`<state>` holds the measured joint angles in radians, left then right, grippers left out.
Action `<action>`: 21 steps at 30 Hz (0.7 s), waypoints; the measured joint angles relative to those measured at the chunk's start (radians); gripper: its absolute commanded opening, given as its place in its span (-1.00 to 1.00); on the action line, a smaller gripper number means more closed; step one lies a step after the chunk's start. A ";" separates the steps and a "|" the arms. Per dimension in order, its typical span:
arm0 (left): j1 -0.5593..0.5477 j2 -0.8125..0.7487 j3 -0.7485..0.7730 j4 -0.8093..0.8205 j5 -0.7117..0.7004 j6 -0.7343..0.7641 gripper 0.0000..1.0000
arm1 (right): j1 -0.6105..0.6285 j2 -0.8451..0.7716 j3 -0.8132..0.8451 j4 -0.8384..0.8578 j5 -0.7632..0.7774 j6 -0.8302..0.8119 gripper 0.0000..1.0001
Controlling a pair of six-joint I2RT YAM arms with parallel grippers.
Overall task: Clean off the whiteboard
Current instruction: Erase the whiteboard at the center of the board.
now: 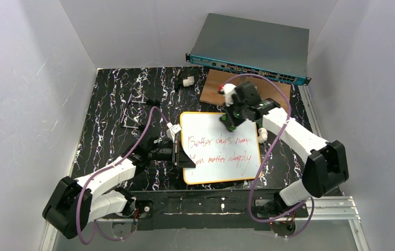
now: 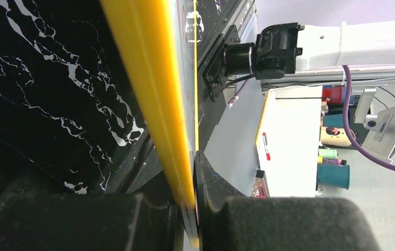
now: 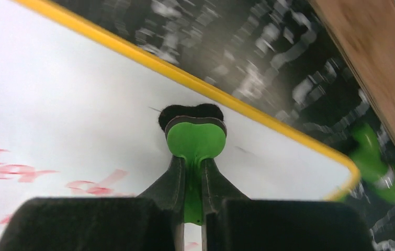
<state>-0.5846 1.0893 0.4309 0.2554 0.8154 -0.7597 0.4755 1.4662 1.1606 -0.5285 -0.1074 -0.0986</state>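
The whiteboard [image 1: 205, 123], just one, carries two red handwritten lines [image 1: 218, 141]; the left gripper [image 1: 178, 154] clamps its edge, the right gripper [image 1: 230, 121] clamps one green eraser [image 3: 195, 140].

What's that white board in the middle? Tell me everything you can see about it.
The whiteboard is a flat white rectangle with rounded corners and a thin yellow rim, held slightly askew above the black marbled table. Two lines of red handwriting cross it. The left gripper pinches its left edge, and the right gripper presses a green eraser onto it near the far edge.
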 measured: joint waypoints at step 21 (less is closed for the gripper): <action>-0.003 -0.054 -0.049 0.047 -0.012 0.020 -1.00 | 0.002 -0.074 -0.024 -0.031 -0.166 -0.109 -0.97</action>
<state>-0.5877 1.0351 0.3820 0.3019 0.8036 -0.7395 0.4778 1.3926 1.1370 -0.5591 -0.2737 -0.2077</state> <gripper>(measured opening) 0.065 0.113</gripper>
